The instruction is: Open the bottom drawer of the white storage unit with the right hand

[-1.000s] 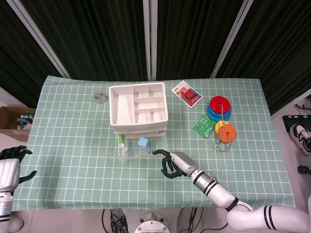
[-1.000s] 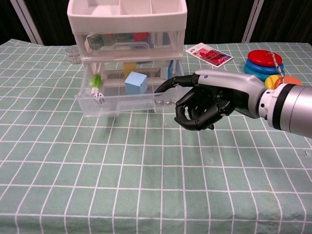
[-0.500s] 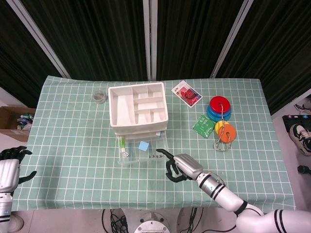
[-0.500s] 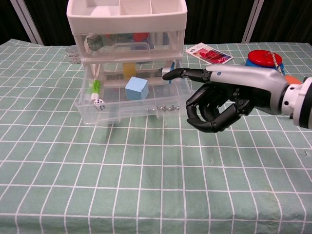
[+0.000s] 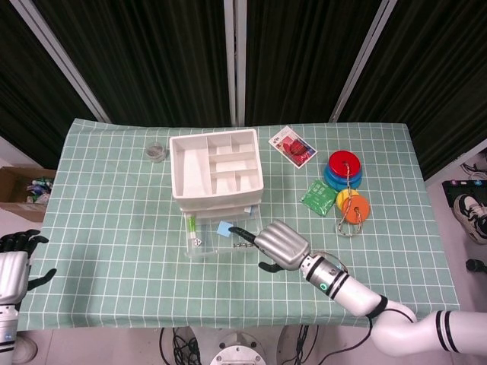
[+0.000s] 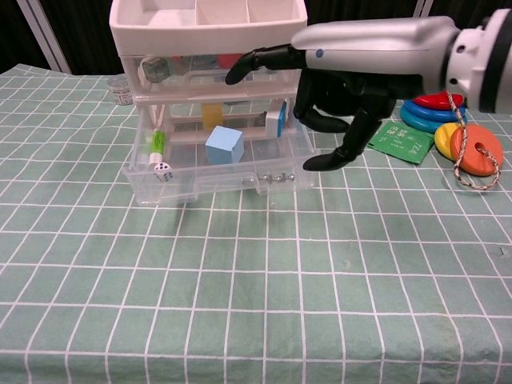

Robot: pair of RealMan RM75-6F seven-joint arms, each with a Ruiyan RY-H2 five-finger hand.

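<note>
The white storage unit (image 5: 217,167) (image 6: 208,20) stands mid-table. Its clear bottom drawer (image 5: 221,237) (image 6: 216,182) is pulled out toward me. Inside lie a blue cube (image 6: 224,146), a white die (image 6: 162,168) and a green marker (image 6: 155,144). My right hand (image 5: 280,245) (image 6: 340,76) hovers above the drawer's right front corner. Its fingers are spread and point left, holding nothing and clear of the drawer. My left hand (image 5: 17,258) rests off the table's left front corner with its fingers apart, also holding nothing.
To the right of the unit are stacked coloured rings (image 5: 344,171) (image 6: 432,104), an orange ring on a cord (image 6: 474,148), a green packet (image 5: 318,196) (image 6: 404,140) and a red card (image 5: 293,146). A small jar (image 5: 156,151) sits beside the unit on the left.
My right hand has let go of the drawer front, risen and uncurled its fingers above the drawer's right side. The drawer stays pulled out. The left hand has not moved.
</note>
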